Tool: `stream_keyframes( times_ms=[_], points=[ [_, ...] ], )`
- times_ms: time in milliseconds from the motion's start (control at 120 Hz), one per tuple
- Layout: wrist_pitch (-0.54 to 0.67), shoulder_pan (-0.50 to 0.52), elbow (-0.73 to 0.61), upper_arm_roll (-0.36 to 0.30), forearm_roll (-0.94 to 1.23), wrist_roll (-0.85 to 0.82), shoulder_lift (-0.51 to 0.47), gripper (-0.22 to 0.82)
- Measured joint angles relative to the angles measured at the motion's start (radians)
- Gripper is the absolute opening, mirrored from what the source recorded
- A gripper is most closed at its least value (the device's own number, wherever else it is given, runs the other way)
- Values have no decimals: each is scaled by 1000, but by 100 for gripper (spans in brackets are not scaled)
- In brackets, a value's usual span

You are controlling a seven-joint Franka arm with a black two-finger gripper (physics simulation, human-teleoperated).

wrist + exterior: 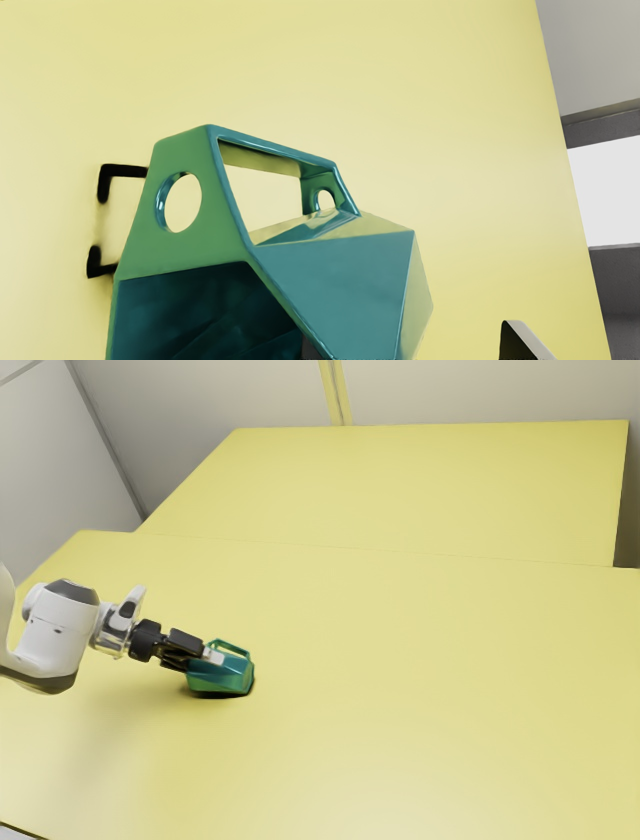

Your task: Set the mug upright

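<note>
Open and holding nothing, the black gripper [205,655] has its fingers well apart at the mug [222,677]. It lies on its side on the yellow table [420,700], mouth facing the gripper, handle [275,148] up. One finger looks to be inside the mouth — the other is outside, with a gap. Best now to close gently on the wall, so the mug doesn't roll or slip. Then tip the mouth up slowly — keep the bottom low, and let go once it sits flat.
</note>
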Motion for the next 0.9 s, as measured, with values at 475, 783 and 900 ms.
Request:
stream_keyframes(
  times_ms=[475,783,900],
  points=[
    [1,1,1,-9,-2,13,-10,-9],
    [12,-20,4,-25,-7,14,-53,-17],
    [24,-40,21,-28,4,10,-78,-18]
  ],
)
